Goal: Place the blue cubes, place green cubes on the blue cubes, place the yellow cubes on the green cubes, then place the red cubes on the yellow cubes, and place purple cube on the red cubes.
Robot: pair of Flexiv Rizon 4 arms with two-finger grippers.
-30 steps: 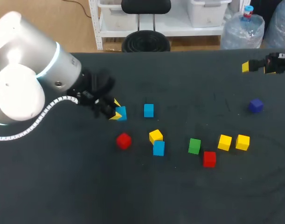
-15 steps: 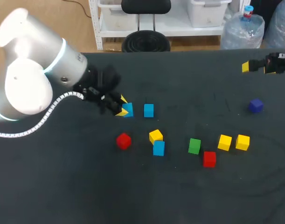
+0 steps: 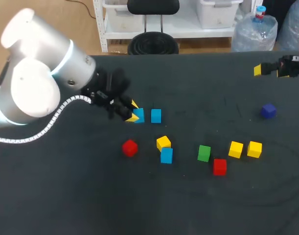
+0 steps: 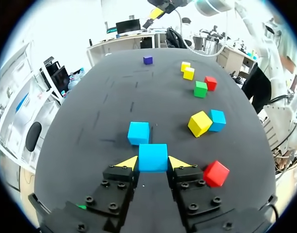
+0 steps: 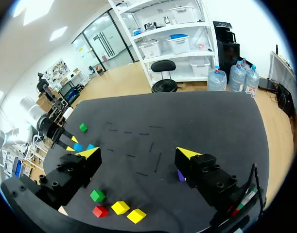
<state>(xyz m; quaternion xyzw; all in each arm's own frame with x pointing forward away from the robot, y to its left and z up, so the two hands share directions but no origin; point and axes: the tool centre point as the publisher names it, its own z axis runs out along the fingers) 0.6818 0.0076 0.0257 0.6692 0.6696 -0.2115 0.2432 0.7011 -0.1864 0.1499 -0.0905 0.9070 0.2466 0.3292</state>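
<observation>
My left gripper point(image 3: 134, 112) is shut on a blue cube point(image 3: 139, 116), held low just left of a second blue cube point(image 3: 156, 115). In the left wrist view the held blue cube point(image 4: 153, 157) sits between my yellow fingertips point(image 4: 129, 162), right in front of the other blue cube point(image 4: 138, 132). A third blue cube point(image 3: 166, 155) touches a yellow cube point(image 3: 163, 143) nearer the front. My right gripper point(image 3: 269, 70) hangs open at the far right edge, and the right wrist view shows nothing between its tips point(image 5: 138, 153). The purple cube point(image 3: 268, 110) lies below it.
A red cube point(image 3: 130, 147) sits front-left of the blue pair. To the right lie a green cube point(image 3: 204, 152), a red cube point(image 3: 219, 166) and two yellow cubes point(image 3: 236, 149) point(image 3: 254, 149). Another green cube point(image 5: 83, 127) lies beyond my left arm.
My left arm has carried the blue cube to the right, closing most of the gap to the second blue cube. The right arm has not moved.
</observation>
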